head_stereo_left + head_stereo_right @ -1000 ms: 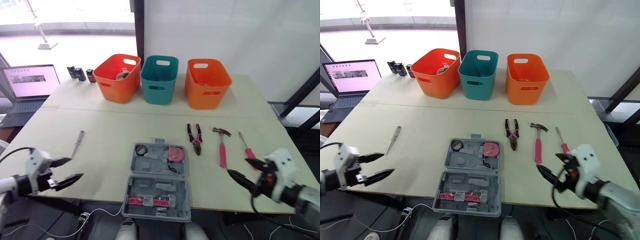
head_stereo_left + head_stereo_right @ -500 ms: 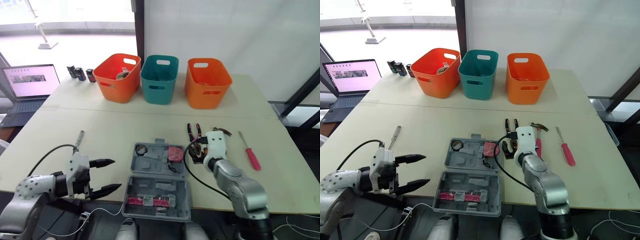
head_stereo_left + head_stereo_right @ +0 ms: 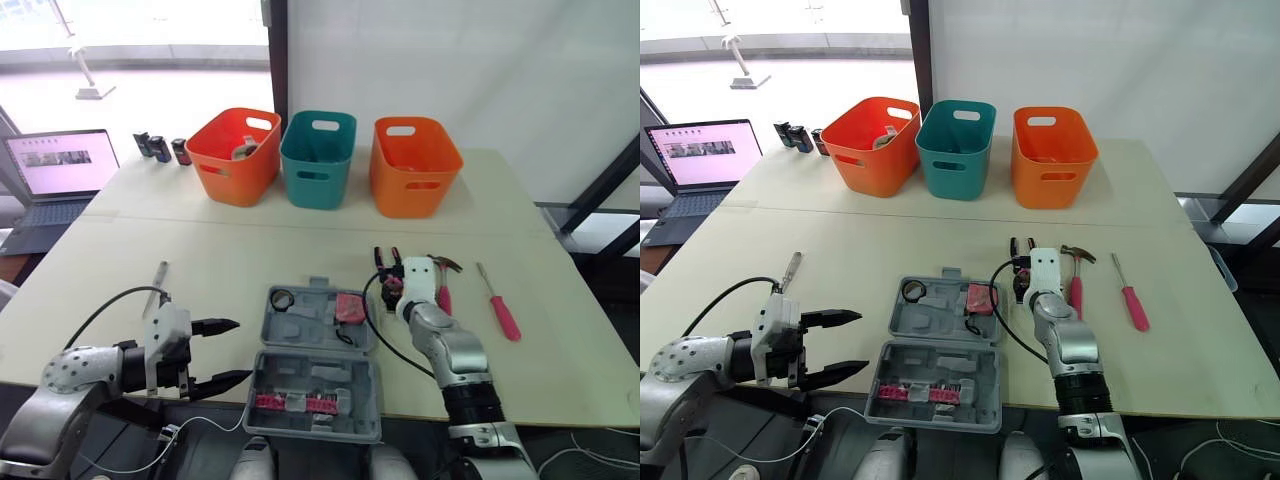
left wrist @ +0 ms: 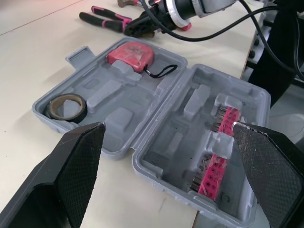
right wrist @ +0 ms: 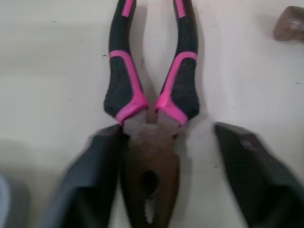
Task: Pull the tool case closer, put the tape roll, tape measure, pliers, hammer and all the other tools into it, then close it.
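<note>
The grey tool case lies open near the table's front edge. In its far half sit the tape roll and the red tape measure. Just right of the case lie the pink-handled pliers, with my right gripper over them. Its fingers stand astride the pliers' head, one touching it and the other a gap away. The pink hammer and a red screwdriver lie further right. My left gripper hangs open and empty just left of the case. A silver screwdriver lies at the left.
Two orange bins and a teal bin stand in a row at the back. A laptop sits beyond the table's left edge, with small black items near it. A black cable runs from my right wrist.
My right arm has swung in from the table's right edge to the pliers, fingers now astride their head. My left gripper has moved right, up to the case's left side.
</note>
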Controlling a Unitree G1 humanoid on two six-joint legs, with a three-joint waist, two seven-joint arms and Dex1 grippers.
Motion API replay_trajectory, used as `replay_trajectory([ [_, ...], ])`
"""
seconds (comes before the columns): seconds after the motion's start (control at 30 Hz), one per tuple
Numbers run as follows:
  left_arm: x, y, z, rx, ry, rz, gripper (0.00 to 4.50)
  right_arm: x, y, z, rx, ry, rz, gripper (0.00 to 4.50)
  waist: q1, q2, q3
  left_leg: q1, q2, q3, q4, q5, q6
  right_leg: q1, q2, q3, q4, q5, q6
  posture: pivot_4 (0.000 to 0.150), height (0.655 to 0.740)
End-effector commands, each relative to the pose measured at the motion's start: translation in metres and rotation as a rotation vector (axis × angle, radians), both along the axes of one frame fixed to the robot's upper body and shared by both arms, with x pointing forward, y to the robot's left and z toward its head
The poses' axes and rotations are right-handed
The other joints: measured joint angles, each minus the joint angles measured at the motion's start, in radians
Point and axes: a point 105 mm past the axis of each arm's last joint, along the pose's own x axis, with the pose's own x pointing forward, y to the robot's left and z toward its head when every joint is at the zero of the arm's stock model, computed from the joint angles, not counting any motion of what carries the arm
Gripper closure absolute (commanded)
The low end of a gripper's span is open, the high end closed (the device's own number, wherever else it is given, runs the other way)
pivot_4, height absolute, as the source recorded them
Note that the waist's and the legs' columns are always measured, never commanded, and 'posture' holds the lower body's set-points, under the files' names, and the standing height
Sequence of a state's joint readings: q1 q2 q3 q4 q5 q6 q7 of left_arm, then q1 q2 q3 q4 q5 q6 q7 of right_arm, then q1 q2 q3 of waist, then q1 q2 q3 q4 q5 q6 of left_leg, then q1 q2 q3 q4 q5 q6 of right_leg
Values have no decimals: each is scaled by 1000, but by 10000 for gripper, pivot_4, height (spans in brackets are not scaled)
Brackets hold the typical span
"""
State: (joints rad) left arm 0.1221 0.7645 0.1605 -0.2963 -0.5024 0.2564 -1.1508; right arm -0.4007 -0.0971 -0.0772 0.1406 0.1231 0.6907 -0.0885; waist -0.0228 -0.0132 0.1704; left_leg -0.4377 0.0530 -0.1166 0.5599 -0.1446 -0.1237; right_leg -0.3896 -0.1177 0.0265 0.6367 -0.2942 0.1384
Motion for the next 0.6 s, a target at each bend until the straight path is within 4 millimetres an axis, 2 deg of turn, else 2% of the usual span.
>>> replay_trajectory([
  [0.03,0,-3,6,0,-31,-15,0,-4,-1,-7,8,23,-12,32696,0,0,0,0,0,0,0,0,0,0,0,0,0,0,0,1500,7400],
  [0.07,0,-3,6,-2,-31,-15,0,-4,-1,-6,9,19,-12,34988,0,0,0,0,0,0,0,0,0,0,0,0,0,0,0,1500,7400],
  [0.3,5,-5,7,-18,-34,-14,0,-3,3,19,-56,-88,62,34979,1,1,0,0,0,0,0,0,0,0,0,0,0,0,0,1500,7400],
  [0.37,8,-4,7,-27,-34,-2,0,-4,5,38,-80,-155,110,34979,1,3,2,0,0,0,0,0,0,-1,0,0,0,0,0,1500,7400],
  [0.5,17,7,7,-28,-36,54,0,-17,15,97,-192,-300,327,34979,3,11,7,-2,0,0,1,0,0,-3,0,1,0,0,0,1500,7400],
  [0.6,21,17,6,-20,-33,86,0,-42,45,126,-225,-294,647,34979,-2,11,7,-3,0,0,0,0,0,-4,0,1,2,0,1,1500,7400],
])
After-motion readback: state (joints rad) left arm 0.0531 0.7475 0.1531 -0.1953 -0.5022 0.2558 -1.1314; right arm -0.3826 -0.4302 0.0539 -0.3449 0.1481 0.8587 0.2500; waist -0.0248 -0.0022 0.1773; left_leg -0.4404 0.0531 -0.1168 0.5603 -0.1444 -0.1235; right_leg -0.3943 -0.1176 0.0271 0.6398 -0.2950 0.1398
